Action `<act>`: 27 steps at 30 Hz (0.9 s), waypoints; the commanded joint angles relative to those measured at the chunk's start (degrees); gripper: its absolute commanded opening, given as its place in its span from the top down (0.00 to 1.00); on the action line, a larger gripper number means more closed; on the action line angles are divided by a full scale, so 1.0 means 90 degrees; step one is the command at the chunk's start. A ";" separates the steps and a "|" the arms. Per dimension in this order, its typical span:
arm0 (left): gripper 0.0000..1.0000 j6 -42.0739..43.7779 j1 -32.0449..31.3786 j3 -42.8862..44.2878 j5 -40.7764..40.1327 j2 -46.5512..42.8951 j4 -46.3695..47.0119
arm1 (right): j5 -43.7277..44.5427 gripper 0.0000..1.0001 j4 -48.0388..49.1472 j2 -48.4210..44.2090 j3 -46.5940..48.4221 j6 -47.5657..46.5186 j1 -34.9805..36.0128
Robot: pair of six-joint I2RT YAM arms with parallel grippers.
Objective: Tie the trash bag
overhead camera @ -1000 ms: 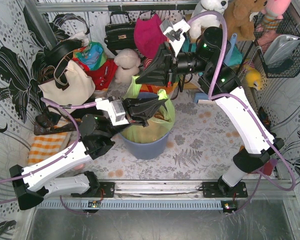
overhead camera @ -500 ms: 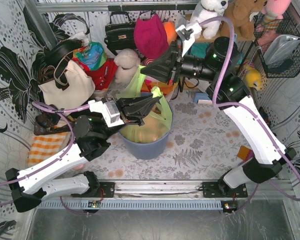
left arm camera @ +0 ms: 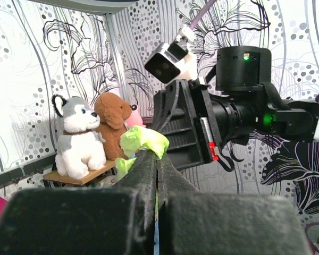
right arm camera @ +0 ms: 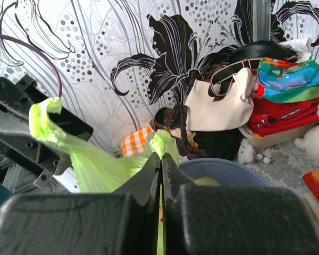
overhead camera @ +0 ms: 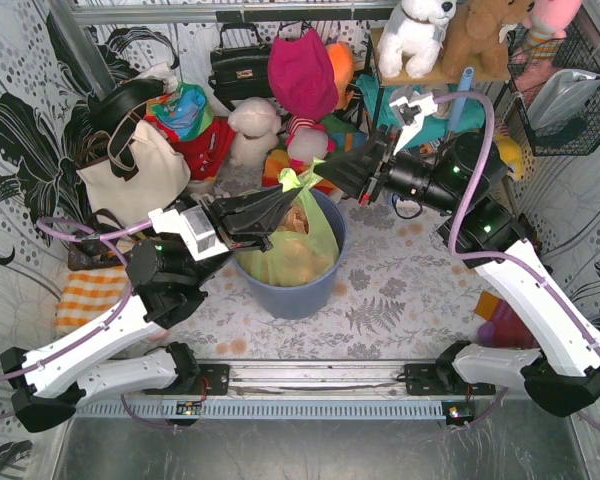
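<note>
Lime-green, thin and translucent, the plastic trash bag [overhead camera: 292,252] sits inside the blue-grey round bin [overhead camera: 298,298], which stands near the middle of the leaf-patterned table [overhead camera: 400,290]. Crumpled tan paper [overhead camera: 298,222] shows through the film. The film is wrinkled, and it leaves the bin's near and right rim bare.

The bag body stands upright in the bin with its mouth upward. The upper material is drawn together into a small bunched peak above the far side of the bin opening. The frames do not show whether this bunch is knotted.

The long axis of the drawn-up material runs through the peak between the two end effector tips. In the top view this line goes from lower left to upper right.

The left end effector [overhead camera: 286,197] is clenched. The left wrist view shows a crumpled tuft of the green film [left arm camera: 143,141] emerging from its closed tips [left arm camera: 157,157].

The right end effector [overhead camera: 326,172] is also clenched on the bag. The right wrist view shows green film [right arm camera: 95,166] pinched at its tips [right arm camera: 160,158] and stretching away to the left. The bin rim [right arm camera: 228,169] lies just beyond.

The two end effectors face each other tip to tip, close together, with the bunched peak between them.
</note>
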 commanded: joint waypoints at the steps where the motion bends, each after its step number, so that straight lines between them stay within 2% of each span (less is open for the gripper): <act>1: 1.00 0.0091 -0.0032 -0.0047 -0.0234 -0.0076 0.0169 | -0.0218 1.00 0.0754 -0.0395 -0.0442 0.0229 0.0039; 9: 1.00 0.0089 -0.0032 0.0039 -0.0371 0.0018 -0.0017 | -0.1178 1.00 0.0889 -0.0694 -0.1021 0.0239 0.0039; 20: 1.00 0.0156 -0.0032 0.0100 -0.0637 0.0117 -0.0259 | -0.1737 1.00 0.1509 -0.0978 -0.1590 0.0518 0.0039; 27: 1.00 0.0172 -0.0032 0.0066 -0.0744 0.0125 -0.0308 | -0.1931 1.00 0.1546 -0.1085 -0.1709 0.0569 0.0039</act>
